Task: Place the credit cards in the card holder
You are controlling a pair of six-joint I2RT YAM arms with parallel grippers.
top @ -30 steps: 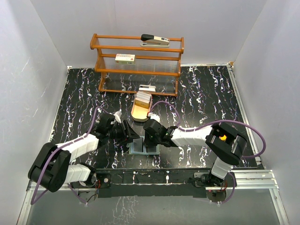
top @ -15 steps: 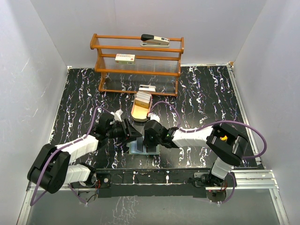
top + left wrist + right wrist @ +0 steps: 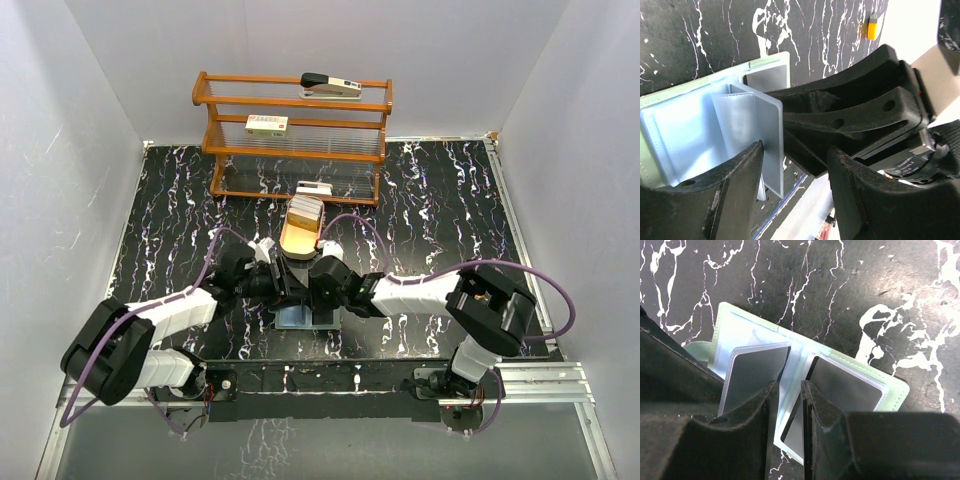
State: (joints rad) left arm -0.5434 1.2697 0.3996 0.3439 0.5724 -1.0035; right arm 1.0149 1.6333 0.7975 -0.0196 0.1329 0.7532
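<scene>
The sage-green card holder [image 3: 298, 320] lies open on the black marbled table between my two grippers. In the right wrist view its clear pockets hold two dark grey credit cards [image 3: 756, 374] [image 3: 849, 386] inside the green cover [image 3: 894, 390]. Over the holder's spine, my right gripper [image 3: 790, 392] has its jaws a narrow gap apart with nothing clamped. My left gripper [image 3: 795, 167] is open. One upright blue-grey pocket leaf [image 3: 771, 135] stands between its fingers, near the left one. More credit cards [image 3: 303, 212] rest in the tan tray [image 3: 288, 243].
A wooden rack [image 3: 292, 135] stands at the back with a stapler [image 3: 330, 84] on top and white boxes [image 3: 266, 124] on its shelves. Another white box [image 3: 314, 188] lies at its foot. In the top view both grippers crowd the holder, left [image 3: 286, 288] and right [image 3: 320, 294].
The right gripper's jaws have parted from shut to a narrow gap. The left arm has shifted right and closer to the holder and the right gripper.
</scene>
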